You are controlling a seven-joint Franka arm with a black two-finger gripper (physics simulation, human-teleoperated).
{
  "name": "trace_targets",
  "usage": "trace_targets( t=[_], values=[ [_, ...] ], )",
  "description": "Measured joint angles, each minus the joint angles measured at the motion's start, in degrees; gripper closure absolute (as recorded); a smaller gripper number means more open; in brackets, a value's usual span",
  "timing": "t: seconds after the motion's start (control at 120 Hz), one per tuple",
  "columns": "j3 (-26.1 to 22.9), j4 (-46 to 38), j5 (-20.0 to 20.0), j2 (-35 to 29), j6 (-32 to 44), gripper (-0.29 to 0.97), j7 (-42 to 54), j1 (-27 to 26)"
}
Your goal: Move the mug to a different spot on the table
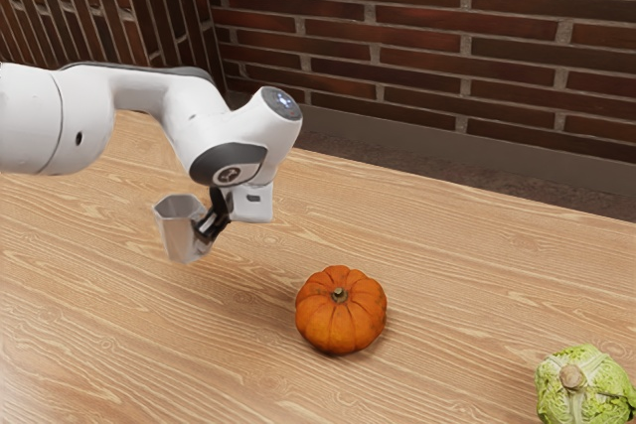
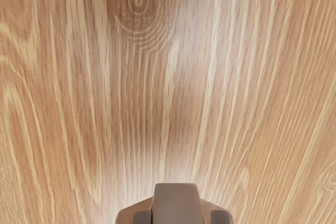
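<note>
Mug (image 1: pixel 179 228) clamped in jaws above worktop (image 1: pixel 119 345)

The black jaws are closed on one side of the grey faceted mug, holding it slightly tilted just over the wooden worktop. A pumpkin (image 1: pixel 340 309) sits toward the exterior view's right. A cabbage (image 1: pixel 584 386) lies farther right.

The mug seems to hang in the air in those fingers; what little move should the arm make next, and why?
Probably lower the mug straight down onto the table. The fingers are shut on its wall, it appears tilted and clear of the wood, bare boards lie beneath the hand, and the pumpkin sits well off toward the exterior view's right.
</note>
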Motion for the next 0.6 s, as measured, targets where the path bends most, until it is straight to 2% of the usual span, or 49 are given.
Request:
trace_targets(
  t=[0.108, 0.275, 0.6],
  values=[
    [-2.0, 0.46, -0.01, 0.07, -0.74, 0.72, -1.48, -0.44],
    [-2.51, 1.72, 0.65, 0.85, -0.8, 0.72, -3.15, -0.88],
    [-2.54, 0.64, 0.53, 5.26, 8.45, 0.71, -5.47, -1.35]
  ],
)
